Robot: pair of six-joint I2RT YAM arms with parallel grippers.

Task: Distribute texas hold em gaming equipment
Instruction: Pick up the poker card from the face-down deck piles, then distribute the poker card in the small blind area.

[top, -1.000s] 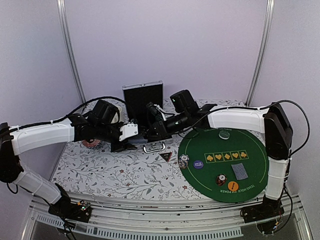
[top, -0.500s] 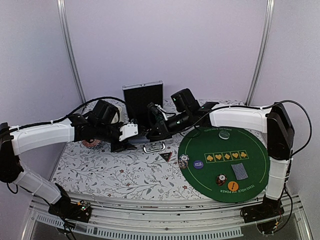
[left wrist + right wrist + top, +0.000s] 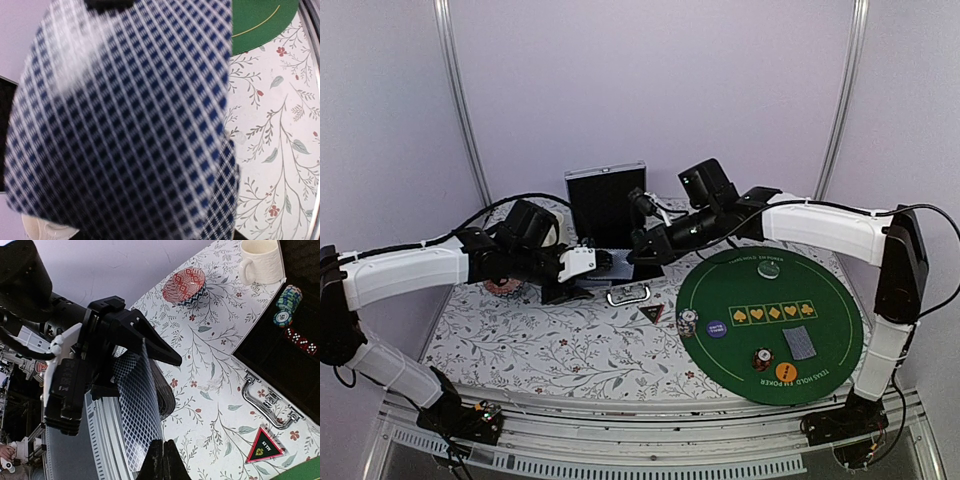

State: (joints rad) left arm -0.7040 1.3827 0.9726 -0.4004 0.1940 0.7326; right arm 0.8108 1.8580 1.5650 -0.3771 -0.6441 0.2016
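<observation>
A deck of blue-and-white checked playing cards (image 3: 165, 390) is clamped in my left gripper (image 3: 584, 264) above the floral table, left of the open case. Its backs (image 3: 125, 125) fill the left wrist view and hide that gripper's jaws. My right gripper (image 3: 162, 460) is shut on the lower edge of one card (image 3: 140, 405), which bows away from the deck. On the green poker mat (image 3: 830, 290) lie two chip stacks (image 3: 688, 322) (image 3: 762, 357), a purple button (image 3: 717, 327), an orange button (image 3: 785, 372) and a card (image 3: 800, 343). A dark triangular marker (image 3: 263, 445) lies beside the mat.
An open black case (image 3: 606, 200) with a metal handle (image 3: 270, 400) stands at the back and holds chips (image 3: 287, 297) and red dice (image 3: 302, 342). A cream mug (image 3: 260, 261) and a red patterned bowl (image 3: 184, 286) sit behind the left arm.
My right gripper has shut on a card at the deck and drawn back to the right, bending the card off the deck. The left arm has not moved.
</observation>
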